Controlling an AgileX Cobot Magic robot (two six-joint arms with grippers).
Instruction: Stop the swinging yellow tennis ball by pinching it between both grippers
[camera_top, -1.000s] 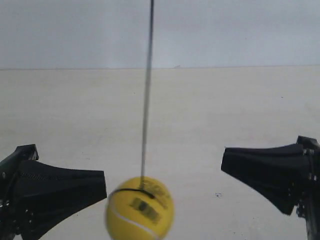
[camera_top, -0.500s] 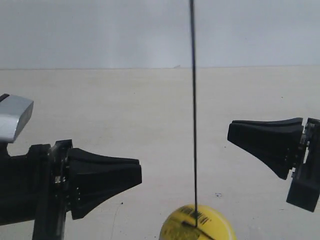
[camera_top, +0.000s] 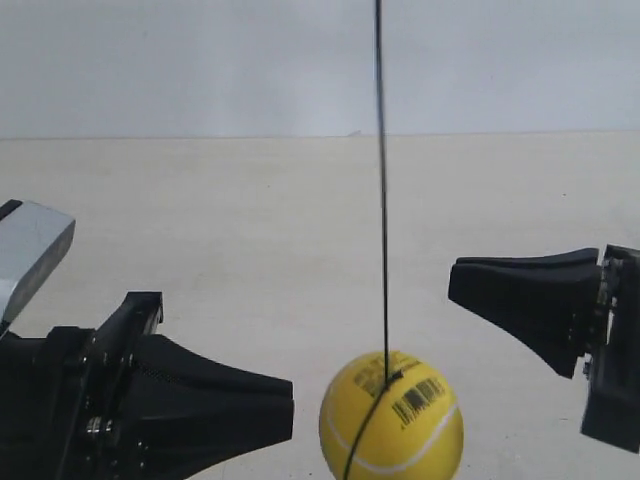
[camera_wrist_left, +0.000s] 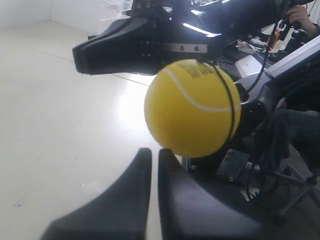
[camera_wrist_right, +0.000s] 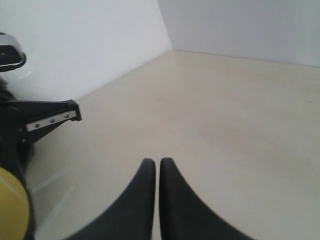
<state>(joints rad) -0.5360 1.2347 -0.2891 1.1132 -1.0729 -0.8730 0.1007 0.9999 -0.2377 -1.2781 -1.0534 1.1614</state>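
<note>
left gripper (camera_wrist_left: 151, 152) and right gripper (camera_wrist_right: 152, 161) both closed, empty, acting as paddles; yellow tennis ball (camera_wrist_left: 192, 107) just ahead of left, wide of right.

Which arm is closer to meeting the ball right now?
Left. The left gripper is nearly at the yellow tennis ball; the right gripper points past it, ball barely in its view.

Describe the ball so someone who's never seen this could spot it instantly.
Follow the thin black cord straight down from the top of the exterior view. At its end, between the black left gripper and right gripper, hangs the yellow tennis ball: the only bright, round thing, with a white seam and black barcode.
</note>
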